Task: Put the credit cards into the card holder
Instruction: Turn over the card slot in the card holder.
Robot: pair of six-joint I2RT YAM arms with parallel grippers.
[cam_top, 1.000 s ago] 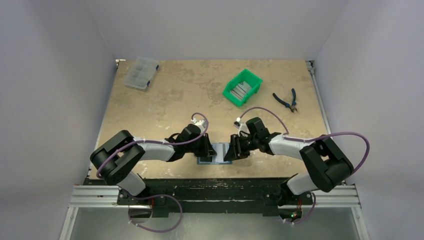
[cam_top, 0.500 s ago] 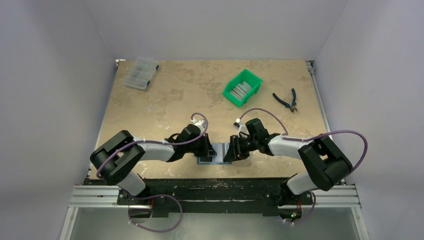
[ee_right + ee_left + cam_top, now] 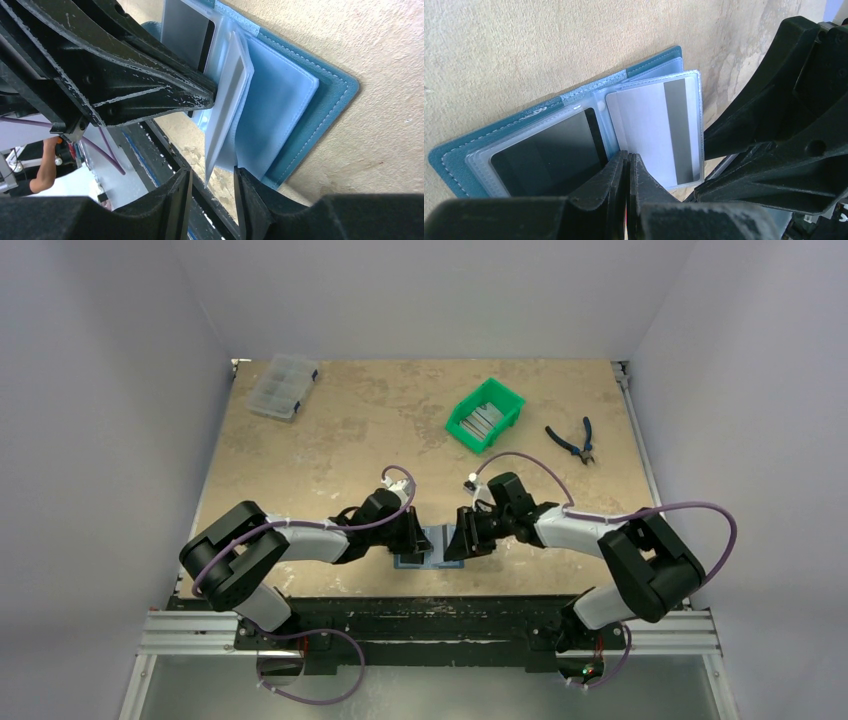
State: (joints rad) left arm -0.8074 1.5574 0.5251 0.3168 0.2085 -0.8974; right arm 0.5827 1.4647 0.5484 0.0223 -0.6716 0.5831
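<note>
Left wrist: your left gripper (image 3: 628, 159) is pinched closed over the open card holder (image 3: 446, 162); your right gripper (image 3: 212, 175), narrowly parted, straddles a raised sleeve (image 3: 230, 90).

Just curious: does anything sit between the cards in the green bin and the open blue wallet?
Nothing lies between the green bin and the card holder; the pliers sit aside. Only the left gripper and right gripper crowd over it.

Top view lit evenly, brightly from overhead; shadows on table (image 3: 330, 440) soft, short. Soft sheen noted on card holder (image 3: 604, 120) sleeves. Wrist-view foregrounds blurred, dark.
</note>
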